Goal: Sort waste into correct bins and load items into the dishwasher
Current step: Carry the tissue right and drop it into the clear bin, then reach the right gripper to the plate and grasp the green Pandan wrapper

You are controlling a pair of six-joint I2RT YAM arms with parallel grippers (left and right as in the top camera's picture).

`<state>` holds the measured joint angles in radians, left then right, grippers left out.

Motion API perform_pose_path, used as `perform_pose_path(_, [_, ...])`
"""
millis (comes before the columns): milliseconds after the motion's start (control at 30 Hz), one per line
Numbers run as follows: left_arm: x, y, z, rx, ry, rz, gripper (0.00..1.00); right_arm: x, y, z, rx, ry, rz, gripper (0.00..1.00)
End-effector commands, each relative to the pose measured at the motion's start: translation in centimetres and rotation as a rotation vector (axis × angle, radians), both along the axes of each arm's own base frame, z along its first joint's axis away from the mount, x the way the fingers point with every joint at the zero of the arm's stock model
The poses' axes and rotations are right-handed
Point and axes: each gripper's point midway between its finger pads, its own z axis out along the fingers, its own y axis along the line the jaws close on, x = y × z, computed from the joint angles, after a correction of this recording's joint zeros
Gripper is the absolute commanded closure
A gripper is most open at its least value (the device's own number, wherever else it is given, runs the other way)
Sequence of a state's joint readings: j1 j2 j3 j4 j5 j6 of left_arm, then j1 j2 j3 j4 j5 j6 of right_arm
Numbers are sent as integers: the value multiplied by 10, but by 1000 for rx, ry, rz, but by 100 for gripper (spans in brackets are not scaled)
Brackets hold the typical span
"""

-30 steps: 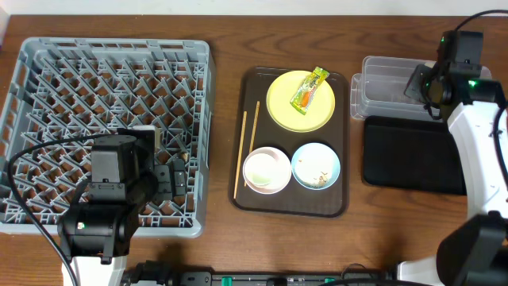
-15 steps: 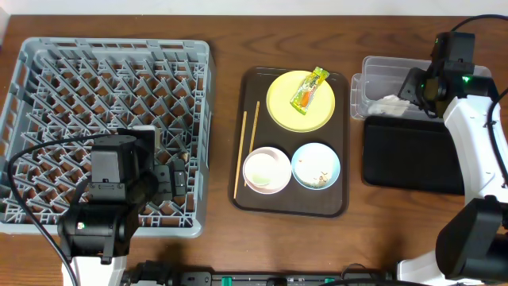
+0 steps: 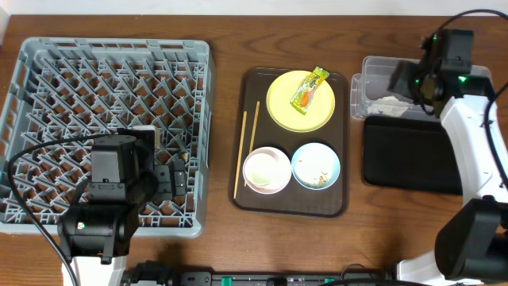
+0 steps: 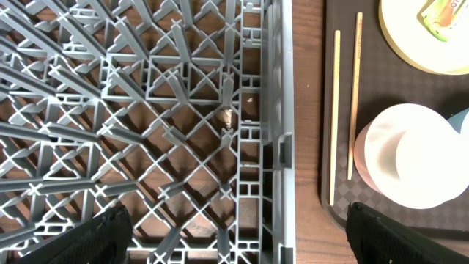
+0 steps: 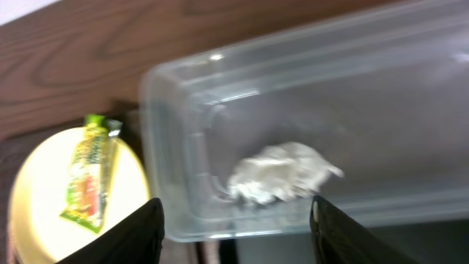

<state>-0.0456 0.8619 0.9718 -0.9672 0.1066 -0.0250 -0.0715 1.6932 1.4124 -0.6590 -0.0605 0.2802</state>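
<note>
Your right end effector [image 5: 234, 220] is hovering at the upper right of the overhead view, above the clear plastic tub [image 3: 373, 67], its fingers standing well apart and gripping nothing; a crumpled white wad [image 5: 282, 172] is lying inside the tub beneath it. Your left end effector [image 4: 238, 235] is hanging wide open and empty over the right edge of the grey dish rack [image 3: 111, 48] at left. The snack wrapper [image 3: 309, 87] is resting on the yellow plate [image 3: 282, 111] at top centre, and rice scraps [image 3: 321, 176] are sitting in the light-blue bowl [image 3: 305, 163] at lower centre.
</note>
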Motion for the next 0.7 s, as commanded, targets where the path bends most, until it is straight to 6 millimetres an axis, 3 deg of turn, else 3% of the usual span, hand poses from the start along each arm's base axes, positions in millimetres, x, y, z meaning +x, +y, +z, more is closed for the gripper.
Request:
perform_pose_path(0, [2,-1,9,-13,-21,-1,5,6,38,15,21,-64,125,36])
perform_pose_path(433, [2,-1,9,-13,-21,-1,5,25,153,49,-19,-269,334,20])
perform_pose_path(567, [2,-1,8,-13,-20,-1,5,26,174,40,-59,-272,351,16])
perform_pose_path(667, [1,-1,8,-13,-15,-1,5,28,187,22,-88,-249,362,12])
